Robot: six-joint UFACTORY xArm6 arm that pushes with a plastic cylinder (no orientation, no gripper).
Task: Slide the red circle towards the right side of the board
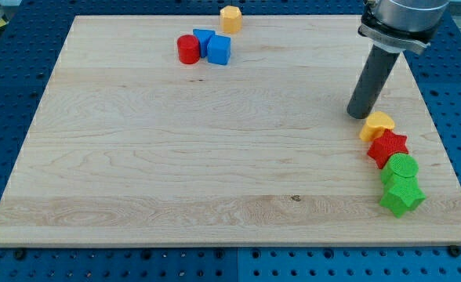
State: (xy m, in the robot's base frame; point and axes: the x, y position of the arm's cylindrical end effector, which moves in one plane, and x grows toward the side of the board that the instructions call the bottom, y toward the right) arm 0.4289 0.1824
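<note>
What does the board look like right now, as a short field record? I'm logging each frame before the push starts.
target: red circle, near the view's top, left of centre
next to target: blue block on its right, another blue block behind
nearby: yellow block at the top edge
my tip: far right, well away from the red circle, just up-left of the yellow heart
right-edge row: yellow heart, red star, green circle, green star
board: wood

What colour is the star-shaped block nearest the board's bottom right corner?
Green: the green star block, clearest in the camera view.
</note>
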